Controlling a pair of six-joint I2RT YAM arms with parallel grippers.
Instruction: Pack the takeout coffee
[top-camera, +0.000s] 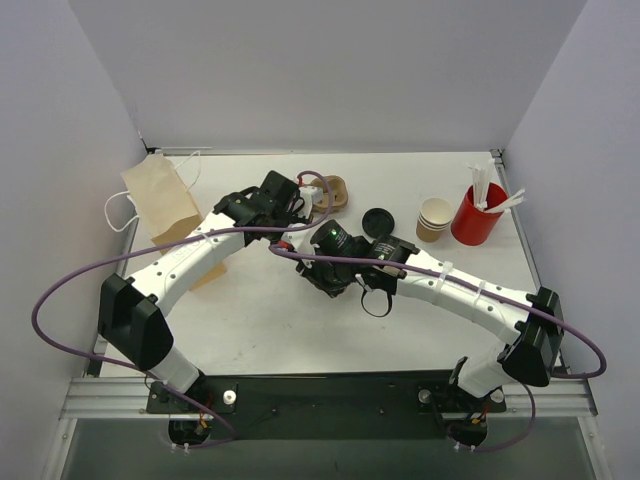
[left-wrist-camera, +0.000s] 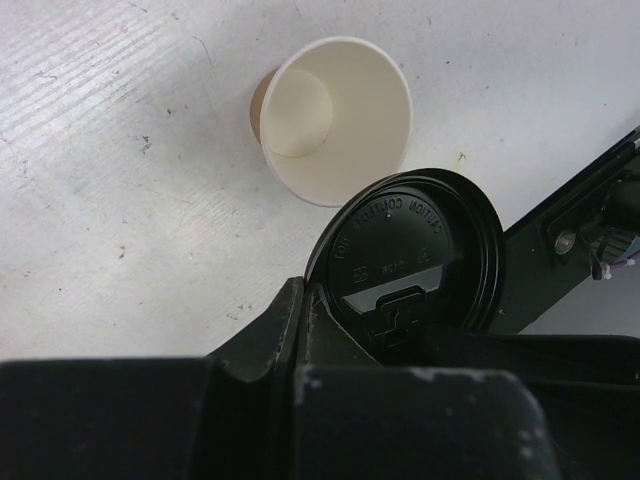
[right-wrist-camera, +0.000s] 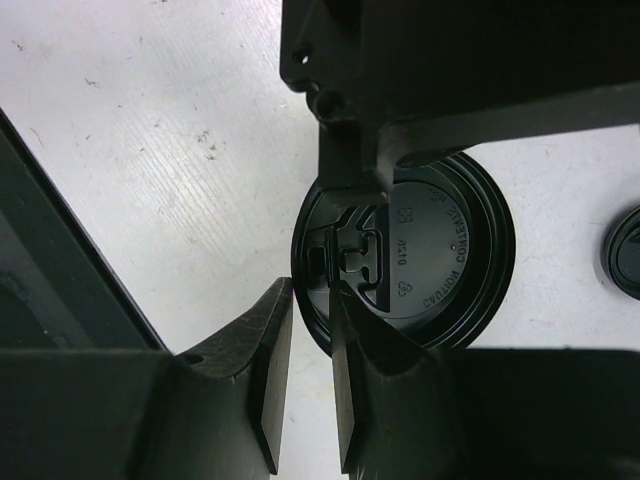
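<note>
— Where is the cup?
— The kraft cup (left-wrist-camera: 335, 115) stands upright on the white bench (top-camera: 270, 330), toward the far edge, with its open mouth facing the left wrist camera. It has no lid on.
— And the lid?
— The left hand (left-wrist-camera: 398, 330) is clamped tight on the black lid (left-wrist-camera: 415, 250), whose rim overlaps the cup's mouth in the left wrist view. The right hand (right-wrist-camera: 312, 290) has its fingers a narrow slit apart at that same lid's rim; whether they pinch it I cannot tell.
— The surface?
— Matte white, finely ridged, flecked with small dark scuffs. Plain pale lilac-grey walls (top-camera: 320, 70) close three sides. A brown paper bag (top-camera: 160, 198) lies at the far left; a second lid (top-camera: 378, 222), stacked beige cups (top-camera: 433, 218) and a red cup (top-camera: 478, 213) of white sticks stand to the right
</note>
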